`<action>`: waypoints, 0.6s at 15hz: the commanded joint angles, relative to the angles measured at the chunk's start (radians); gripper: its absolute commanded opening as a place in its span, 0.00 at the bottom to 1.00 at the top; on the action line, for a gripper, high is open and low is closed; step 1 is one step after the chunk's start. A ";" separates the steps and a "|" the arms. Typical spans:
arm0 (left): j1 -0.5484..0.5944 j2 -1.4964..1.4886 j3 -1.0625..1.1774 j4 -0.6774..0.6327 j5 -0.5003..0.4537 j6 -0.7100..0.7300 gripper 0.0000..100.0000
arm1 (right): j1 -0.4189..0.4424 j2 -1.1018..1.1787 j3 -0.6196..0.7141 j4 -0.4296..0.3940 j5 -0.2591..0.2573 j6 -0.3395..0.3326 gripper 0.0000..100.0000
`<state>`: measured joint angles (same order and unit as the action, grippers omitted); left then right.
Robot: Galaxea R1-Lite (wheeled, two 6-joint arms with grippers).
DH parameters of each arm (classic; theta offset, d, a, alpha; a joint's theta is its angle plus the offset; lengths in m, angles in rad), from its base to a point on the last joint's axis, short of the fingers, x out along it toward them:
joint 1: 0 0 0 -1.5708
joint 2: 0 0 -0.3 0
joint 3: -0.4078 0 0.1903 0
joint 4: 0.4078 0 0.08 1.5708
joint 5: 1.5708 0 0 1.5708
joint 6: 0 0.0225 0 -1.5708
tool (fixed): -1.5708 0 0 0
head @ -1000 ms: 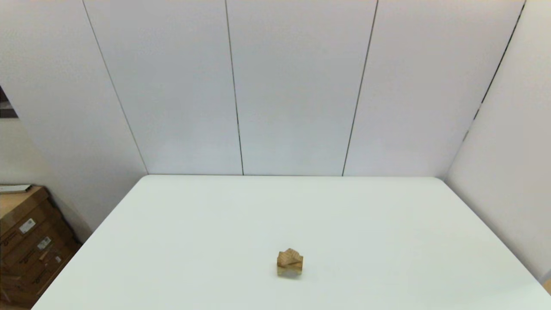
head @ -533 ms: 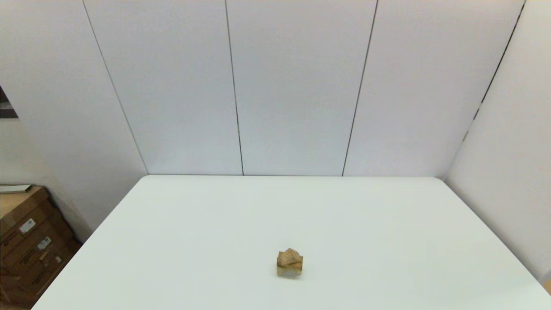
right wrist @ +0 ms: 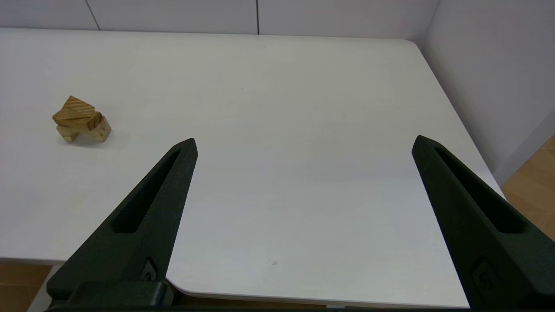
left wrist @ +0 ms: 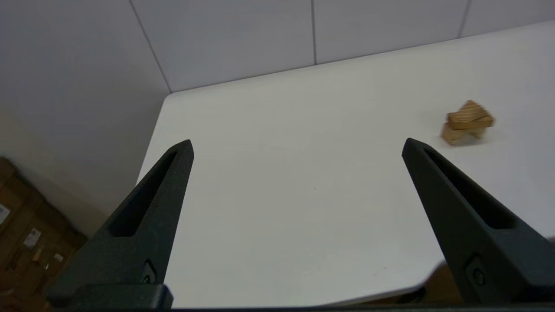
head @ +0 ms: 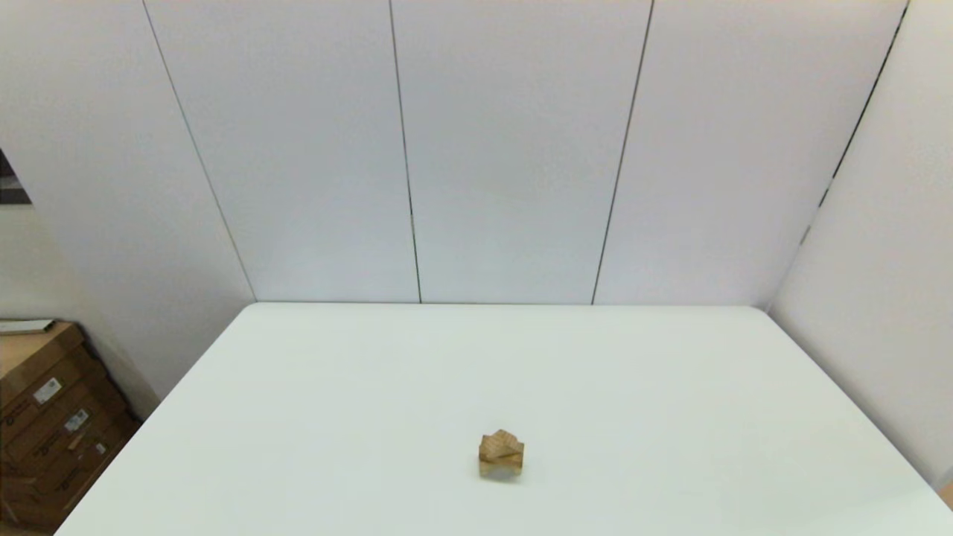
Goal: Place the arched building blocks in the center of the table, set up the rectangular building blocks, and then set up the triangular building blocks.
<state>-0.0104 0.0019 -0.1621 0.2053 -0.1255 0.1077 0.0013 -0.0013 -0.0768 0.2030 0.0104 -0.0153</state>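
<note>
Three blocks sit stacked near the bench's near edge, around 6 o'clock of its middle in the head view. The arched block is at the bottom, its hollow turned down and mostly shadowed. The rectangular slab lies across it, with the triangular wedge on top. From the head view the layers blur into one small lump. Neither arm shows there. The left tool hangs off the near left edge, fingers wide apart, gripping nothing. The right tool hangs off the near right edge, likewise spread and empty.
</note>
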 commanded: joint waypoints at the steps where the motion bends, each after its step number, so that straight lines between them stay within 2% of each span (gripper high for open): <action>1: 0.000 0.000 0.161 -0.187 0.110 -0.019 1.00 | -0.001 0.000 0.000 0.001 0.000 -0.002 1.00; 6: 0.000 0.000 0.162 -0.199 0.110 -0.025 1.00 | 0.000 0.000 0.000 0.001 0.000 0.000 1.00; 8: 0.000 0.000 0.162 -0.202 0.126 -0.112 1.00 | 0.000 0.000 0.000 0.001 0.000 0.000 1.00; 9: 0.000 0.000 0.162 -0.204 0.129 -0.112 1.00 | 0.000 0.000 0.000 0.001 0.000 0.000 1.00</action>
<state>-0.0109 -0.0009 -0.0004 0.0043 -0.0017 0.0138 0.0009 -0.0013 -0.0768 0.2026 0.0104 -0.0149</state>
